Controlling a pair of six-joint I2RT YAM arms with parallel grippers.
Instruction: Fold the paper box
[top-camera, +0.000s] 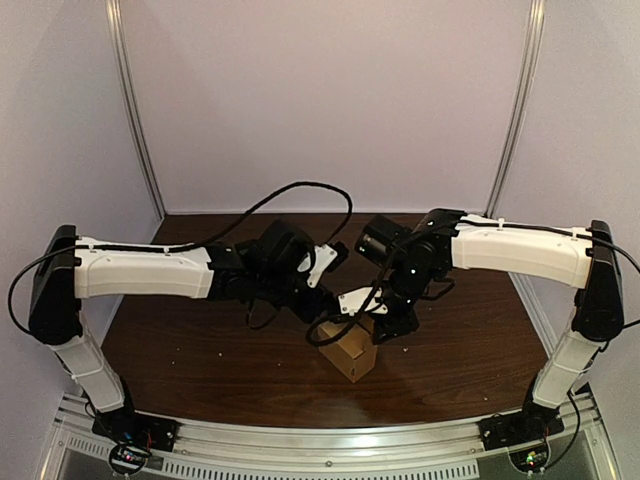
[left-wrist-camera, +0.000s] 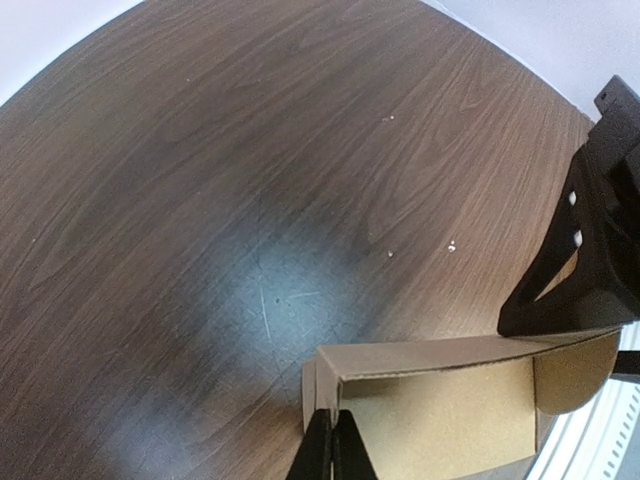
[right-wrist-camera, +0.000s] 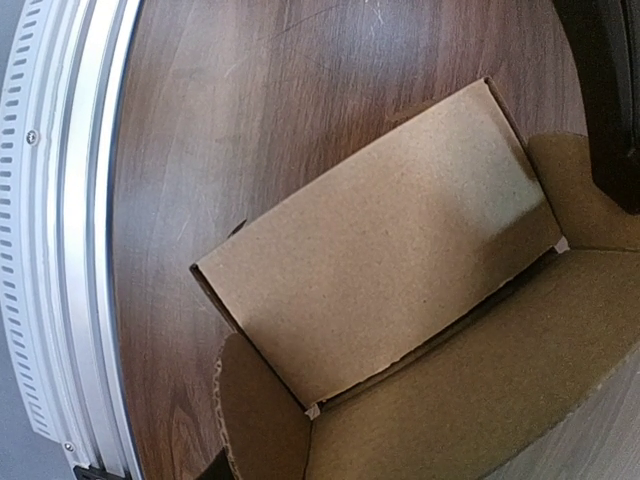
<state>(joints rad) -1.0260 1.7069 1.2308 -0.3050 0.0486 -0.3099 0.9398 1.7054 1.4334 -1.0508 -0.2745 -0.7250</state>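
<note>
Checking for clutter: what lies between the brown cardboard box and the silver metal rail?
Only bare dark wooden tabletop separates the brown cardboard box from the silver metal rail, seen in the right wrist view.

We see a table (top-camera: 200, 350) of dark wood or wood-look veneer. Its grain is fine and its finish smooth, with a soft sheen that throws back a pale blur of light in the left wrist view. The box (top-camera: 352, 358) is plain brown cardboard, matt and faintly fibrous, with rough corrugated ridges along its cut edges. The left arm (top-camera: 140, 272) and right arm (top-camera: 520, 245) wear smooth white plastic shells, slightly glossy, over matt black joints. The left gripper (left-wrist-camera: 333, 425) looks like matt black plastic. The rail (top-camera: 330, 440) is bare silvery metal with a satin finish. The walls (top-camera: 330, 100) are pale and matt.
</note>
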